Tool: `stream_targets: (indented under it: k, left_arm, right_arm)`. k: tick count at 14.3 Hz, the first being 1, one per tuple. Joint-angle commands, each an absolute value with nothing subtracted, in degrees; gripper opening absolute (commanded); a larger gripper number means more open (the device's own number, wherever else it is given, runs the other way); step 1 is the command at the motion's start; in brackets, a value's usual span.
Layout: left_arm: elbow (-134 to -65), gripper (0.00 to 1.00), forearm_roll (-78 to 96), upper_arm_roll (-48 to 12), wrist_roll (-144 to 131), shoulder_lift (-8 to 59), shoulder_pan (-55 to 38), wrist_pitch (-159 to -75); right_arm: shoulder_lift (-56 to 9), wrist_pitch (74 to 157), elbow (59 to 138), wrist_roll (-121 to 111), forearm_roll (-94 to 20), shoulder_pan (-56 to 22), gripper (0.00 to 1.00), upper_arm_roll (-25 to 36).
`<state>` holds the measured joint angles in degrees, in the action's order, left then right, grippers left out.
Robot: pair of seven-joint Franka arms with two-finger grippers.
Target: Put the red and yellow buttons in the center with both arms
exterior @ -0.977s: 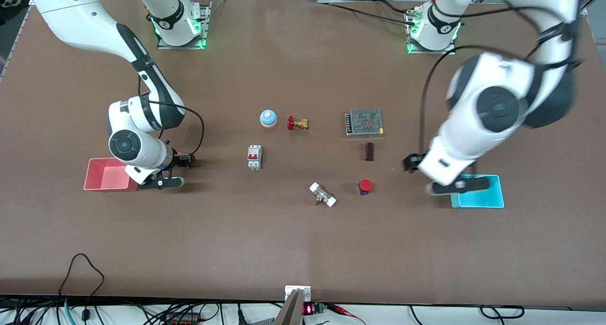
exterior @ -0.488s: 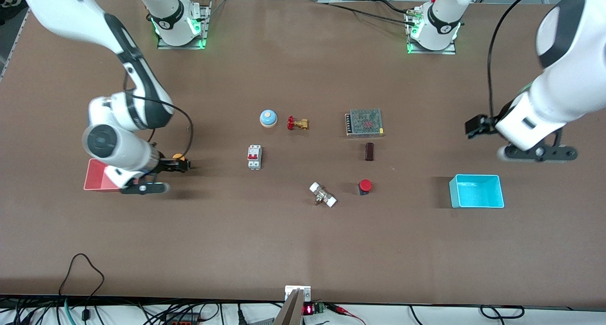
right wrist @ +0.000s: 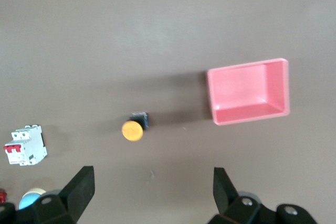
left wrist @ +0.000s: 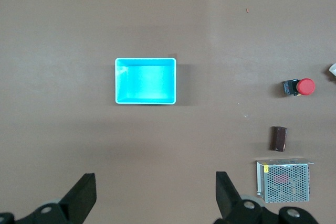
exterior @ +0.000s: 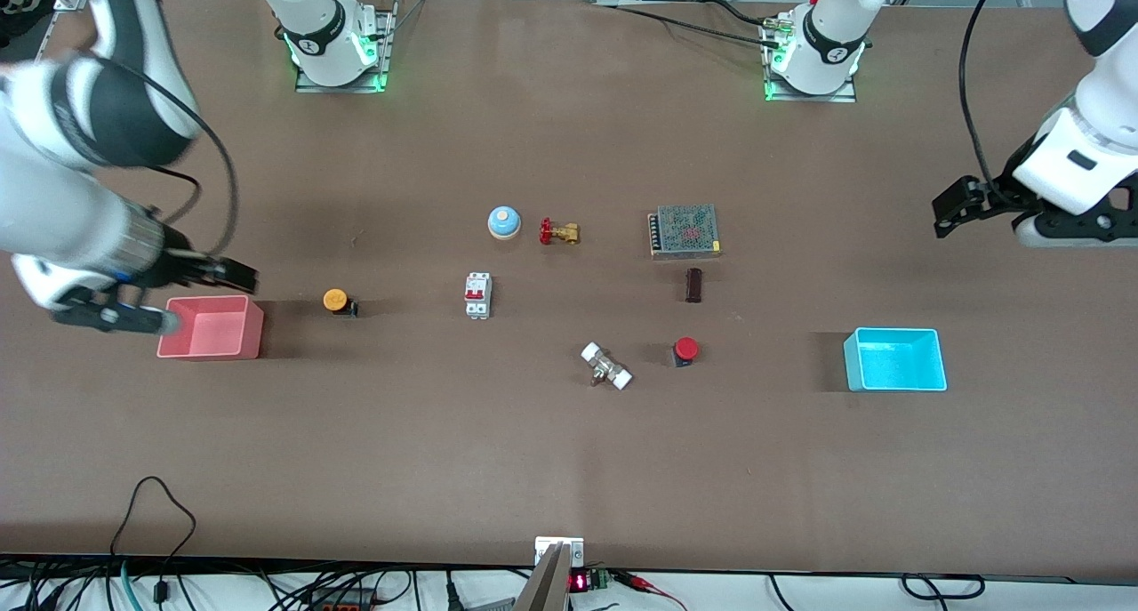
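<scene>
The yellow button [exterior: 335, 301] stands on the brown tabletop beside the pink bin, toward the centre; it also shows in the right wrist view [right wrist: 132, 130]. The red button [exterior: 685, 349] stands near the centre, between a white fitting and the cyan bin; it also shows in the left wrist view [left wrist: 305, 86]. My right gripper [exterior: 111, 317] is open and empty, high over the table near the pink bin. My left gripper [exterior: 1071, 229] is open and empty, high over the left arm's end of the table [left wrist: 155, 187].
A pink bin [exterior: 211, 328] and a cyan bin [exterior: 894, 359] stand at the two ends. Around the centre are a blue bell [exterior: 504, 222], a brass valve [exterior: 558, 232], a circuit breaker [exterior: 477, 295], a mesh power supply [exterior: 685, 230], a dark block [exterior: 693, 285] and a white fitting [exterior: 606, 366].
My right gripper let go of the yellow button beside the pink bin and rose away toward its end. My left gripper rose from over the cyan bin and swung out to its end.
</scene>
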<state>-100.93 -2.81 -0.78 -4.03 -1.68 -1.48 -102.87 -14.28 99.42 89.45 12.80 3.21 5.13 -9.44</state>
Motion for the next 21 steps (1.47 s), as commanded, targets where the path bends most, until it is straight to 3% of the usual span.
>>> stream_targets:
  k: [1, 3, 21]
  left_arm:
    - [-100.9, 1.0, -1.84, -0.79, -2.64, -2.37, -1.67, -100.13]
    - [-98.8, 1.0, -1.85, -1.14, -0.54, -2.29, -1.84, -96.25]
    - [-98.09, 1.0, -1.76, -1.14, 0.62, -2.02, -2.11, -95.45]
  right_arm:
    - [-12.05, 94.49, 87.63, 8.02, 3.43, 5.89, 1.0, -6.86]
    - [-10.12, 93.78, 87.45, 6.59, 3.08, 5.98, 1.0, -6.07]
    - [-9.14, 92.9, 87.45, 7.47, -1.14, 5.45, 1.0, -6.59]
